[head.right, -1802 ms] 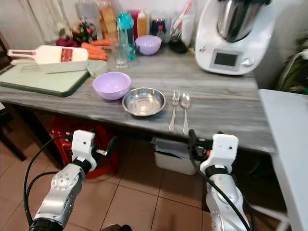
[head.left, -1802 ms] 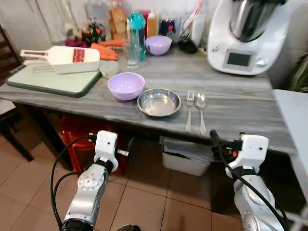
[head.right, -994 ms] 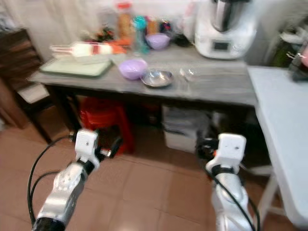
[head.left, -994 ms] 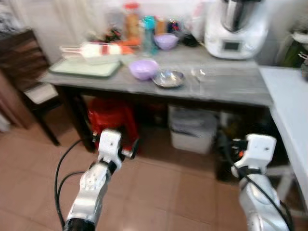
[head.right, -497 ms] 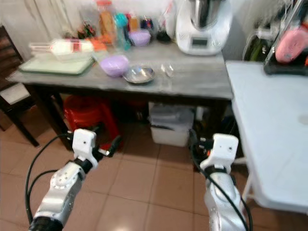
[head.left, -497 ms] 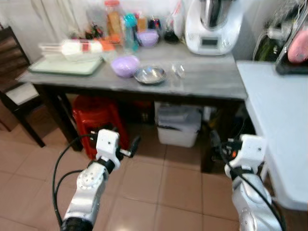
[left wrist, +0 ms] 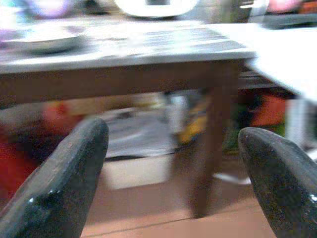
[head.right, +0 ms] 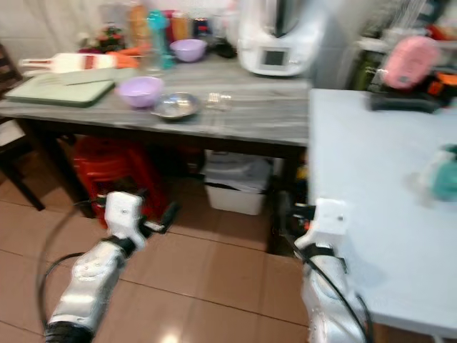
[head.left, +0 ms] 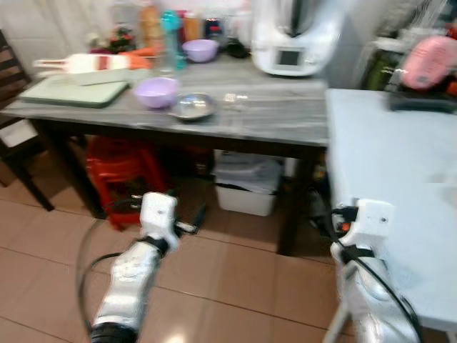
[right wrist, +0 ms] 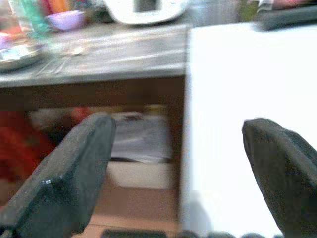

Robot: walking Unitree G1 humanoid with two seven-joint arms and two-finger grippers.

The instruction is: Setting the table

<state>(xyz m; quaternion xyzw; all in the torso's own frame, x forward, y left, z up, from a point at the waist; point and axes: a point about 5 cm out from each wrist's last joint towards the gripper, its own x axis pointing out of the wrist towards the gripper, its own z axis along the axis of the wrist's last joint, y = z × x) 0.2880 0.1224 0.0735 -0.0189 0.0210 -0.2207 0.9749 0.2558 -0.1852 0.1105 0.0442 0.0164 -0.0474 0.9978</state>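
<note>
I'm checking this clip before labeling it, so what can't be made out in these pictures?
- Fork and spoon: a blurred smear beside the metal bowl, right eye view.
- Bottles at the table's back: blurred, labels unreadable, left eye view.
- Teal thing on the white table: blurred and cut by the picture's edge, right eye view.

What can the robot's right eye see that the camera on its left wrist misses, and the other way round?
The right eye view takes in the green cutting board at the grey table's far left and a blurred teal thing on the white table. The left wrist view gives a close look along the left gripper, its black fingers spread open. Both show the grey table, the steel bowl on it, the white bin beneath and the white table's edge.
</note>
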